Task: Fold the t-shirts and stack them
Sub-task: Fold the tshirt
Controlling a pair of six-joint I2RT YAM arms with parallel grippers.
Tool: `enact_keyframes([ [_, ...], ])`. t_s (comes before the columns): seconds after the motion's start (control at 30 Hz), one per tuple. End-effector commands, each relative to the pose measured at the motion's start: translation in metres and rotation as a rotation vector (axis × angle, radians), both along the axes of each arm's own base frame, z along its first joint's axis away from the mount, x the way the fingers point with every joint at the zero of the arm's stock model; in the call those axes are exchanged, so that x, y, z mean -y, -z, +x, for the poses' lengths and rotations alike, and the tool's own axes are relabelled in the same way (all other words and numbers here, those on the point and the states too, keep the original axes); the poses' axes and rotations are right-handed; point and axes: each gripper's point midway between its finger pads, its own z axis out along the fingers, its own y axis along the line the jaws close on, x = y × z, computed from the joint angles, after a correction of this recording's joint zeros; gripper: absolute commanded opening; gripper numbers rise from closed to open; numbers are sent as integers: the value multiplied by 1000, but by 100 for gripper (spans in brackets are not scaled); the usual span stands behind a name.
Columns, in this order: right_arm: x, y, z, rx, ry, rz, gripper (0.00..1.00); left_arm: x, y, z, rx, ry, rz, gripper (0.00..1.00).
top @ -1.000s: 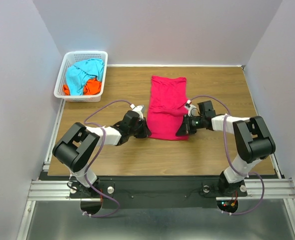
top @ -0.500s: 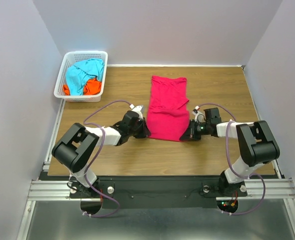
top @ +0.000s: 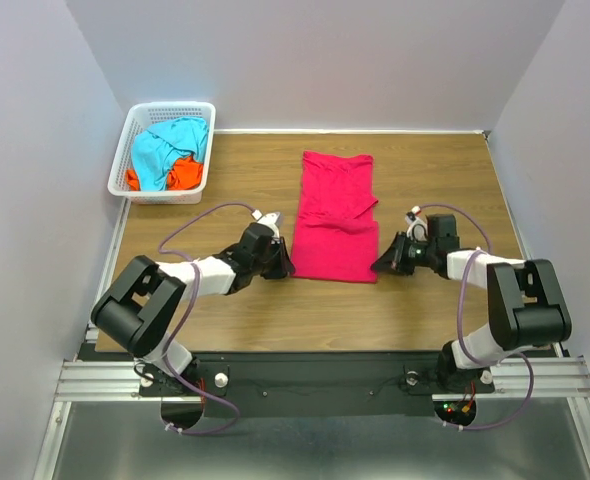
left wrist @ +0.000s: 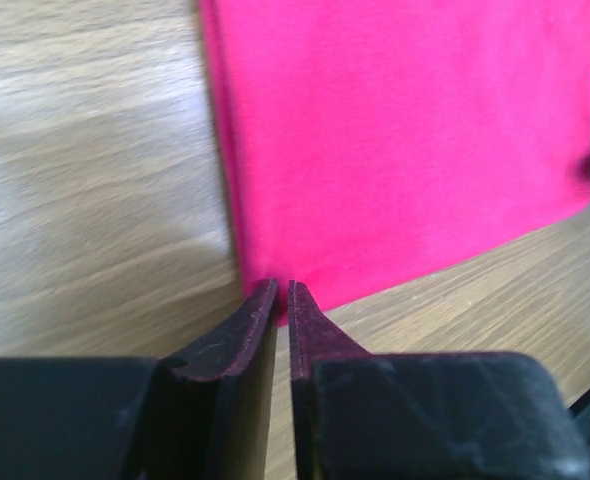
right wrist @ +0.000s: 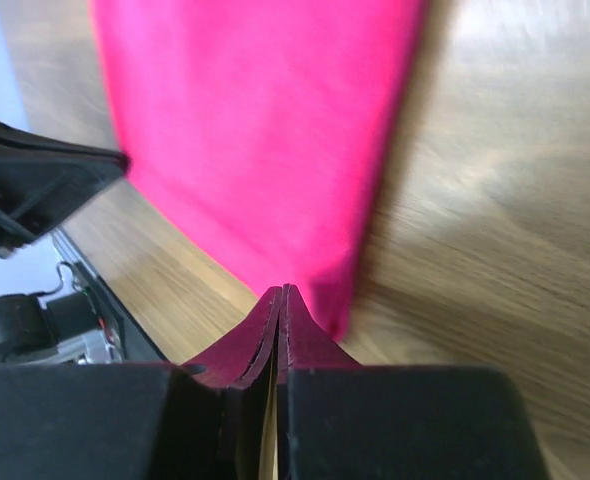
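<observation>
The crimson-pink t-shirt (top: 335, 210) lies folded into a long strip in the middle of the table. My left gripper (top: 285, 262) is low at its near left corner. In the left wrist view the jaws (left wrist: 282, 287) stand almost together, pinching the corner of the pink cloth (left wrist: 405, 130) at their tips. My right gripper (top: 378, 266) is at the near right corner. It is shut (right wrist: 283, 290), and the blurred cloth corner (right wrist: 335, 315) sits just beside its tips, not clearly between them. The turquoise-blue t-shirt (top: 160, 150) and the orange t-shirt (top: 183, 175) lie crumpled in the basket.
The white lattice basket (top: 165, 105) stands at the table's far left corner. Bare wooden tabletop (top: 435, 180) surrounds the pink shirt. Grey walls close in the left, back and right sides. Each arm's cable loops above the table near its wrist.
The right gripper has slid right, off the shirt to its near right corner. The left gripper has shifted slightly left. The shirt's near hem lies flatter.
</observation>
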Motion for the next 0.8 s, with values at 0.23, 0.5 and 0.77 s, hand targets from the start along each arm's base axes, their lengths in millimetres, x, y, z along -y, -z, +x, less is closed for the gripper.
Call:
enact_keyframes([
  [0.23, -9, -79, 94, 241, -19, 49, 6, 19, -84, 63, 236, 23, 27, 28],
  [0.5, -13, -56, 142, 216, -37, 49, 5, 44, -54, 124, 203, 41, 47, 27],
  [0.77, -1, 8, 156, 116, 7, -29, 2, 28, -18, 153, 114, -2, 40, 25],
])
